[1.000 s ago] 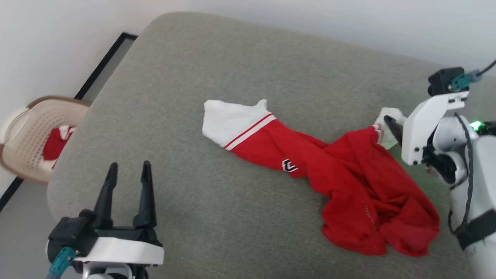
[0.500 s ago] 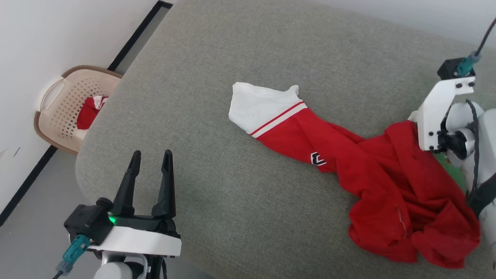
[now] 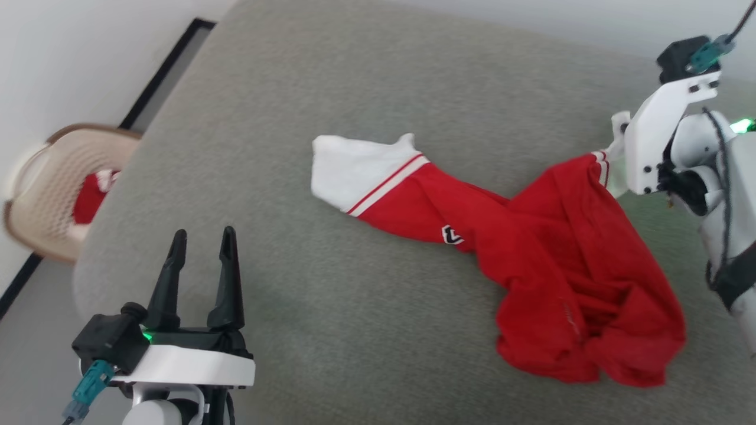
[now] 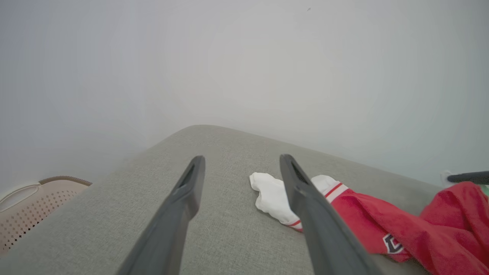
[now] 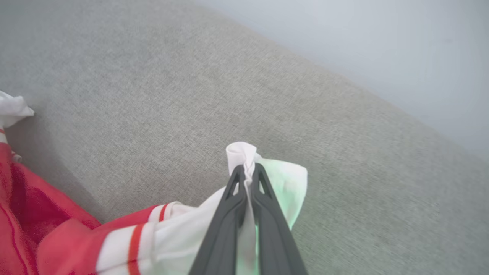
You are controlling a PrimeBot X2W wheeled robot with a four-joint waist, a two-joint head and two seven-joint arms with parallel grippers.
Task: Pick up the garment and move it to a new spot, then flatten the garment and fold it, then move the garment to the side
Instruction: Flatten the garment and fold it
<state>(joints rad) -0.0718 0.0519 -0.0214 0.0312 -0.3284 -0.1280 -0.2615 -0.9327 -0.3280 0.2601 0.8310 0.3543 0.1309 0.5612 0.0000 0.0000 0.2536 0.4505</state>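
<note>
Pick-up step, it seems: the right end effector [image 5: 247, 170] is clamped on the garment's [image 3: 561, 265] white cuff [image 5: 282, 179], the rest lying bunched toward the grey cushion's [image 3: 354, 71] right edge. The left end effector [image 3: 201, 239] hovers wide open and empty; next, probably a lift clear and a carry.

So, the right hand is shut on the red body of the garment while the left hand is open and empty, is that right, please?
Not quite: the right hand is shut on the white cuff of the garment, not on its red body, as the right wrist view shows. The left hand is indeed open and empty.
</note>
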